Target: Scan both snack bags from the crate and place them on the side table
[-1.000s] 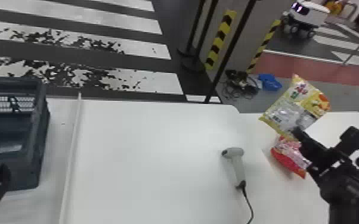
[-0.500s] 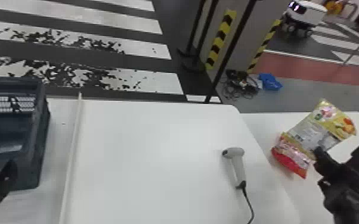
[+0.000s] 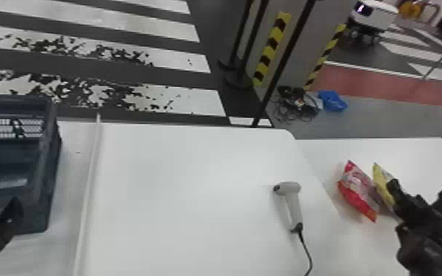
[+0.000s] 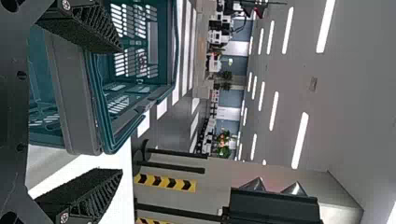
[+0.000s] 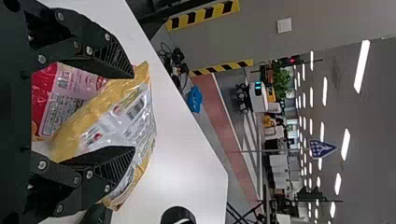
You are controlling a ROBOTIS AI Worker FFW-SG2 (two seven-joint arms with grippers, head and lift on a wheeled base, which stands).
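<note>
Well, the yellow snack bag is by the side tabletop's red snack bag, on the right, and the red one lies flat. A second ago the yellow bag was up high, over the red one, and now it has come down just beside it. It looks thin from the head, as if it stands on its edge and leans. I cannot tell if its whole bottom sits on the table. The right gripper is right at the yellow bag. In the right wrist view its two black fingers are apart, with the shiny bag between and behind them. I cannot tell if they touch it. The left gripper is over by the big dark crate, and its fingers are wide apart with nothing between them. The crate sits on the left side. The gray scanner lies on the main white tabletop, near the side table, with its black cord running to the near edge.
</note>
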